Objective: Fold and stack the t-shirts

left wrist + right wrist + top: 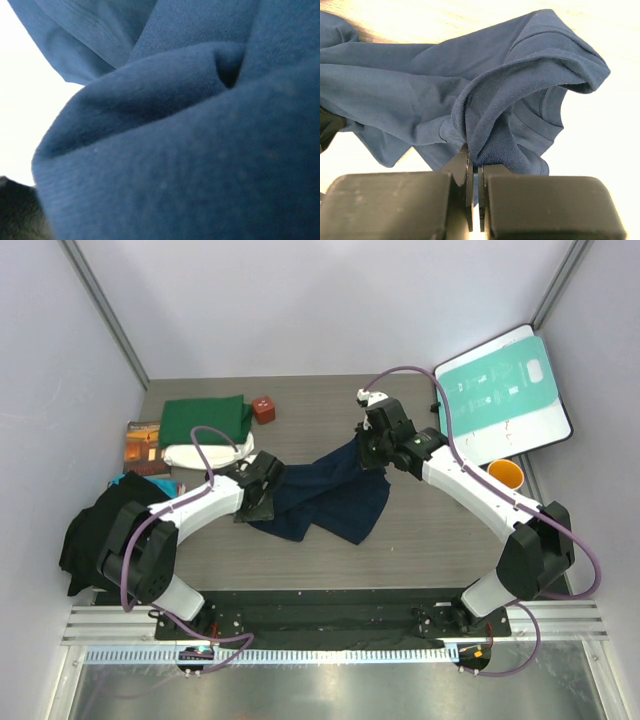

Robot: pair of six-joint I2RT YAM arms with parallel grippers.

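Right gripper [475,167] is clamped tight on the navy t-shirt [335,495], its two black fingers pressed together with a bunched fold of cloth pinched between them, close to the ribbed neckline. From that pinch the shirt spills away in loose folds, lifted at the right end and sagging down toward the table [430,540] mid-way across. It stretches diagonally over the middle of the table, right end high by the gripper, left end low by the left gripper [258,492], which sits right at the shirt's left edge.

The left wrist view is a wall of blue: soft, blurred navy cloth fills nearly the whole frame and the fingers are buried out of sight. From above, the gripper's body covers its own tips, so there is no telling how wide it stands or whether it has any cloth.

Back left, the green t-shirt [205,420] lies folded on the cream t-shirt [205,452], well apart from the right gripper but close by the left one. A black heap [90,530] at the left edge may be another garment; hard to say.
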